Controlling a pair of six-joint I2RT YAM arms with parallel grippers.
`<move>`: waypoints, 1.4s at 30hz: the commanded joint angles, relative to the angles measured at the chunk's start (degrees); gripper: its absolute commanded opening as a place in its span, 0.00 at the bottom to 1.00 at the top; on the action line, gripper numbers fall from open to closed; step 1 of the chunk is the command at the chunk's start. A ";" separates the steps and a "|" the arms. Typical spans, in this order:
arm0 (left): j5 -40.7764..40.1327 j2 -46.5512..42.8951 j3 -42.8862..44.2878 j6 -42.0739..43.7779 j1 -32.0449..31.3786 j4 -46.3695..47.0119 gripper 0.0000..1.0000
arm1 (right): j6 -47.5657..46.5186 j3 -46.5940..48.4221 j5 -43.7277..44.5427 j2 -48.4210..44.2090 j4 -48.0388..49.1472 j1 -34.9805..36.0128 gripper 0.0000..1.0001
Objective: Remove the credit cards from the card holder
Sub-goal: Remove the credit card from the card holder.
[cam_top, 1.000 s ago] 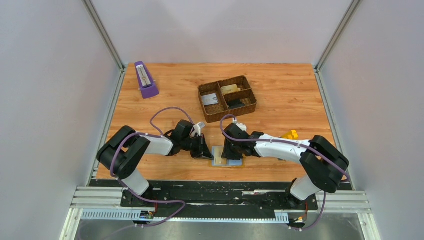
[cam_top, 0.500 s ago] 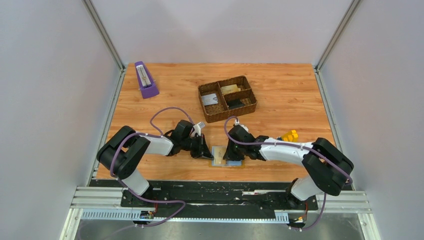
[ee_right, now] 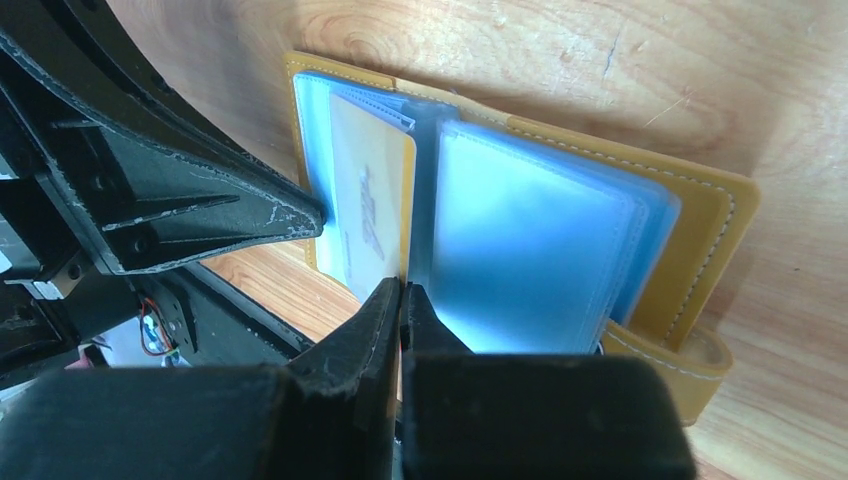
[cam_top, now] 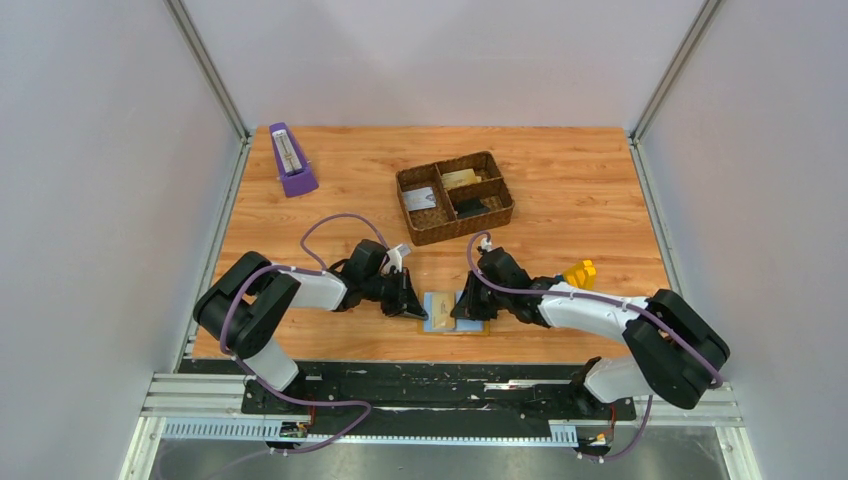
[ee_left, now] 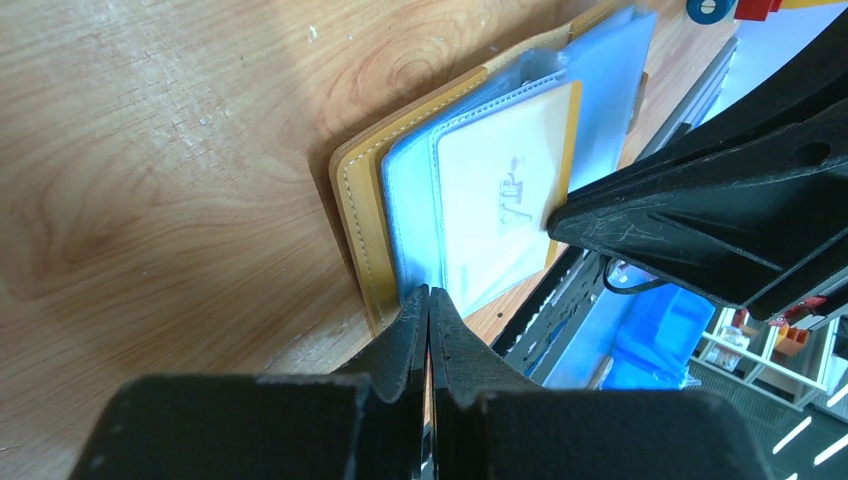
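The card holder [cam_top: 447,312] lies open near the table's front edge, mustard cover [ee_left: 355,215] down, blue-grey pockets [ee_right: 530,240] up. A cream credit card [ee_left: 500,190] with dark writing shows in the left pocket, also visible in the right wrist view [ee_right: 365,200]. My left gripper [cam_top: 416,306] is shut, and its tips [ee_left: 428,292] rest on the holder's left edge at the blue pocket. My right gripper [cam_top: 460,308] is shut on the card's edge [ee_right: 401,287], over the holder's middle fold. Both grippers point toward each other across the holder.
A brown woven compartment tray [cam_top: 455,197] with small items stands behind the holder. A purple metronome [cam_top: 291,160] sits at the back left. A small yellow object [cam_top: 579,271] lies beside the right arm. The black rail [cam_top: 440,385] runs just below the holder.
My right gripper's jaws went from partly open to shut at the card, and the right gripper turned a little. The left arm and the holder stayed where they were.
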 commanded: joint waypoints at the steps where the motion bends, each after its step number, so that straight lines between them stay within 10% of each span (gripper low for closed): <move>1: -6.49 2.02 -0.63 3.87 -0.03 -5.79 0.06 | -2.41 -0.74 -2.67 -0.09 2.88 -0.82 0.00; 12: -6.57 2.20 0.23 4.13 -0.07 -6.80 0.06 | 0.88 -4.33 -13.65 1.68 16.71 -3.37 0.00; 22: -6.96 2.86 0.68 4.67 -0.09 -7.67 0.06 | 0.06 -5.02 -15.26 -0.96 14.01 -7.33 0.11; 42: -7.93 3.44 1.11 4.51 -0.06 -8.75 0.06 | 0.39 -6.32 -17.27 -5.56 12.24 -9.79 0.00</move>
